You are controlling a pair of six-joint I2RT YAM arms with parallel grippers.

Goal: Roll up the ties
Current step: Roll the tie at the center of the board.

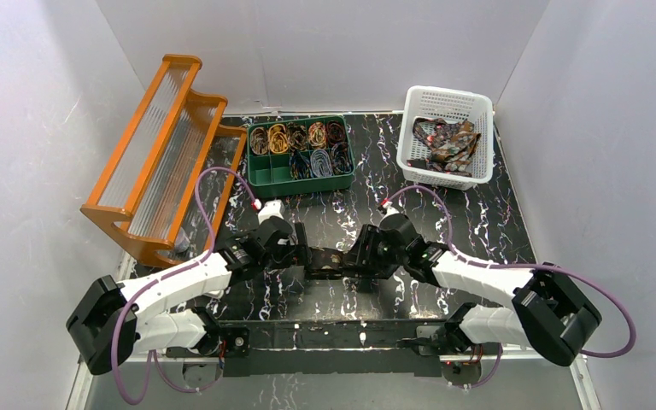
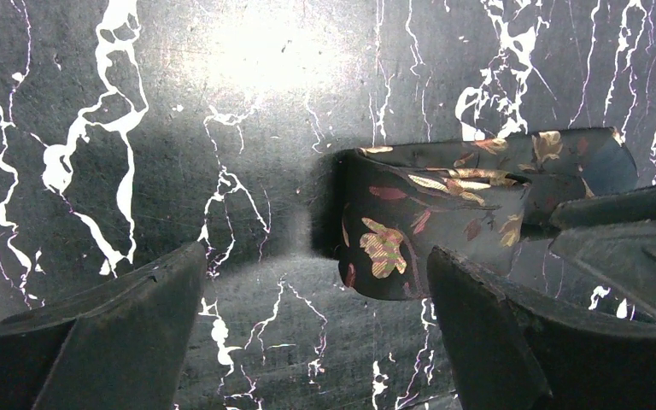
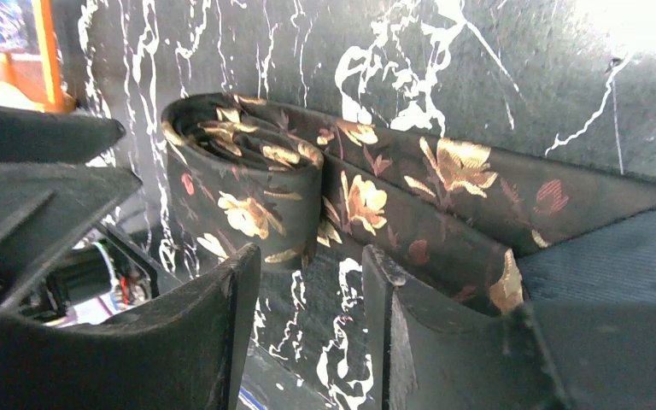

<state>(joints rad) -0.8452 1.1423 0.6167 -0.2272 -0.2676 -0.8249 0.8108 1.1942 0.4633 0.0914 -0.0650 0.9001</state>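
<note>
Left pincer [image 2: 316, 316] is spread wide; a half-rolled dark floral tie [image 2: 427, 222] lies just ahead, beside its right finger. Right pincer [image 3: 312, 295] is also spread, the coil just ahead, the tail running right across the marbled desk [image 3: 495, 68].

One tie [image 1: 325, 262] out, rest stowed.
One tie between two arms [image 1: 184, 280]; roughly eight coils [image 1: 297, 137] in one tray [image 1: 303, 184]; one basket [image 1: 446, 100], its loose ties [image 1: 448, 143] uncountable; one rack [image 1: 158, 145].

no readable text, labels, numbers
</note>
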